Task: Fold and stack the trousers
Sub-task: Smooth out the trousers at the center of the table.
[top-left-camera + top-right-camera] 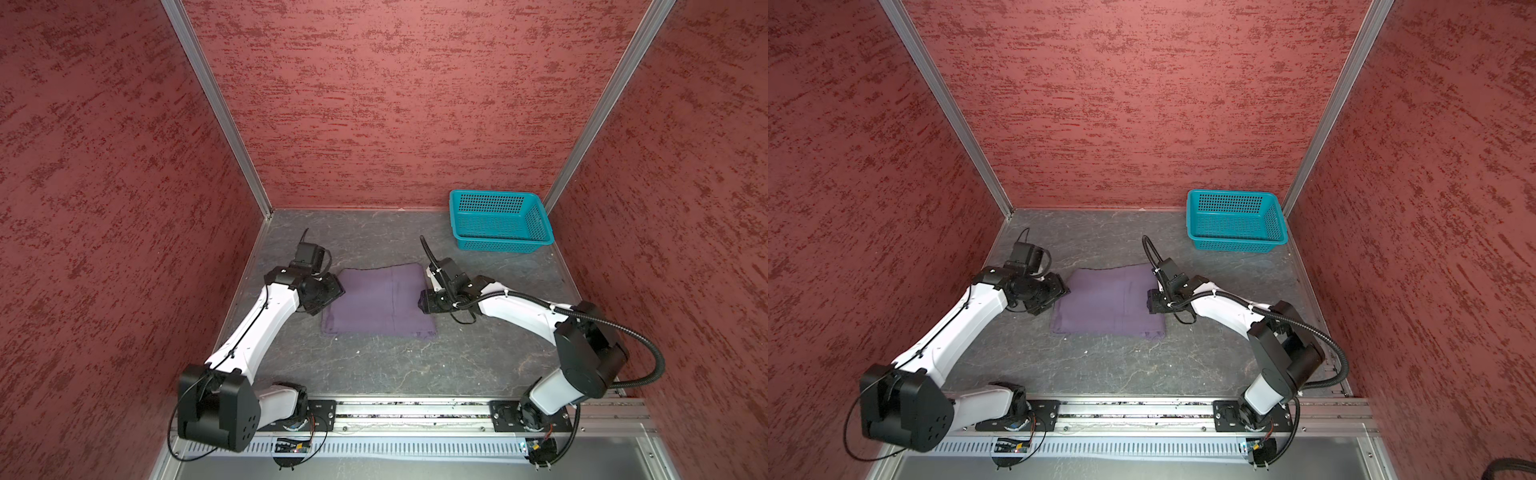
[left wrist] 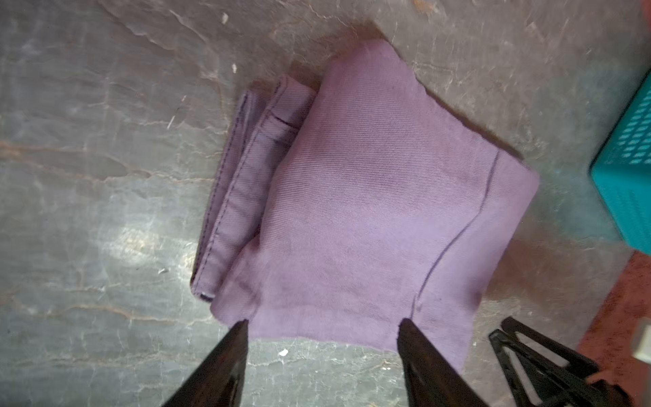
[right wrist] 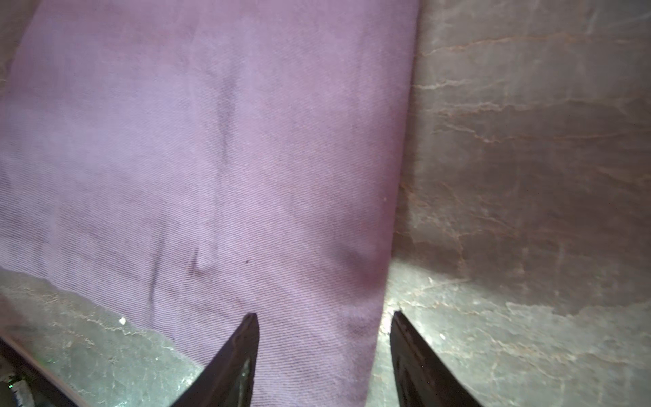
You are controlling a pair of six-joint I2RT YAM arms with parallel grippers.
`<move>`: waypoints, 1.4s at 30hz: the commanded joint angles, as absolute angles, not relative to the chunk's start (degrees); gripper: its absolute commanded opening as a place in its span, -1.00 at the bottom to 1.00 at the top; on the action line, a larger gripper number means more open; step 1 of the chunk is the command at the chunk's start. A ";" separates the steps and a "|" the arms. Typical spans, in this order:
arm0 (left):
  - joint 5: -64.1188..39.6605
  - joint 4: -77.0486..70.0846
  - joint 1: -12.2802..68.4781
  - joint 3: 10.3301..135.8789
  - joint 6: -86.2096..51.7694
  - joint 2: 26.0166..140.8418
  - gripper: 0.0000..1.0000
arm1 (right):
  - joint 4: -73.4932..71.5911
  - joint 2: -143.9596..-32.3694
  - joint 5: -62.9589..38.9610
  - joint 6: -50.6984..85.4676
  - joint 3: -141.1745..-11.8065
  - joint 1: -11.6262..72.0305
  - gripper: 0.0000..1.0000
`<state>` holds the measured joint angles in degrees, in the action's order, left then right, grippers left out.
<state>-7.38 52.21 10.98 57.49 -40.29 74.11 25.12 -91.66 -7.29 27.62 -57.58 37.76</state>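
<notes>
No legible text, label, brand, number or sign anywhere.

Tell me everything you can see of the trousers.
The trousers are dusty-purple twill-like cloth, folded into a flat, roughly square packet lying on the grey table, apart from the basket. A stitched waistband with a belt loop peeks out along one edge in the left wrist view. The left gripper and right gripper stand at opposite edges, jaws open, gripping nothing.
</notes>
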 commanded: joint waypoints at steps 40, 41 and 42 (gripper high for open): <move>-9.11 50.63 9.34 49.82 -43.19 72.99 -0.90 | 23.68 -91.76 -4.50 26.90 -58.80 37.24 0.21; -10.09 48.89 7.16 46.70 -43.37 74.07 -0.78 | 23.89 -91.70 -4.31 26.74 -58.80 37.20 0.21; -9.69 48.15 4.61 44.61 -43.39 75.34 -0.61 | 23.99 -91.48 -4.22 26.64 -58.67 37.18 0.21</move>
